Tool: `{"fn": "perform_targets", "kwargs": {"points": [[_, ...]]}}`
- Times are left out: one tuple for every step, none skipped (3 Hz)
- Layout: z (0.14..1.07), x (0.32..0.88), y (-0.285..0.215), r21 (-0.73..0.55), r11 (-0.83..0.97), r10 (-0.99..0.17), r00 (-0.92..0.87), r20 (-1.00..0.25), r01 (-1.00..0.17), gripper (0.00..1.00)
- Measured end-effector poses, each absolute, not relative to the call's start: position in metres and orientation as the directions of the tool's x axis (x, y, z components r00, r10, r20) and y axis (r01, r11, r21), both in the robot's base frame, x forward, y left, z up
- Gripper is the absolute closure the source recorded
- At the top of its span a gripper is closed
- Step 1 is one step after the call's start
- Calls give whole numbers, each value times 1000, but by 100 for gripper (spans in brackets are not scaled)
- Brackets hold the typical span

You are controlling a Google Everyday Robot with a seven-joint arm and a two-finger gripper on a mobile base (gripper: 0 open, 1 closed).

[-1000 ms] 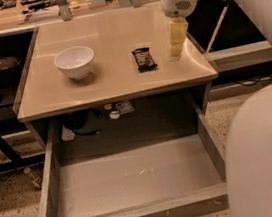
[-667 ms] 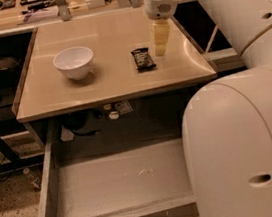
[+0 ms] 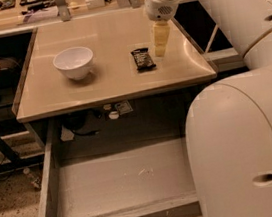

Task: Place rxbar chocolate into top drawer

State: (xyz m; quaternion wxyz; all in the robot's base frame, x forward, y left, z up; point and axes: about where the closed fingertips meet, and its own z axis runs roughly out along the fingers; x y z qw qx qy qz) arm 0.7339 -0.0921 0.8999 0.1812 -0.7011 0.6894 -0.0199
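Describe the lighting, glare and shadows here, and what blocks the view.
Camera view: warm, dim light; soft sheen on the table behind the white bowl; the bowl casts a small shadow; the gripper hangs close beside the rxbar chocolate; deep shade under the table above the open top drawer, whose right part the robot arm hides.

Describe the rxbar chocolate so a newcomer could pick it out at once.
Find the beige tabletop above the open top drawer. Right of the white bowl, just left of the gripper, lies the rxbar chocolate. It is the only flat, black, rectangular thing there.
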Motion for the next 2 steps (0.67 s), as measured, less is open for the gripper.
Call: {"fn": "perform_targets", "kwargs": {"points": [[885, 742, -87, -266, 28, -970, 38, -241, -964, 0], [870, 750, -85, -247, 26, -970, 35, -242, -969, 0]]}}
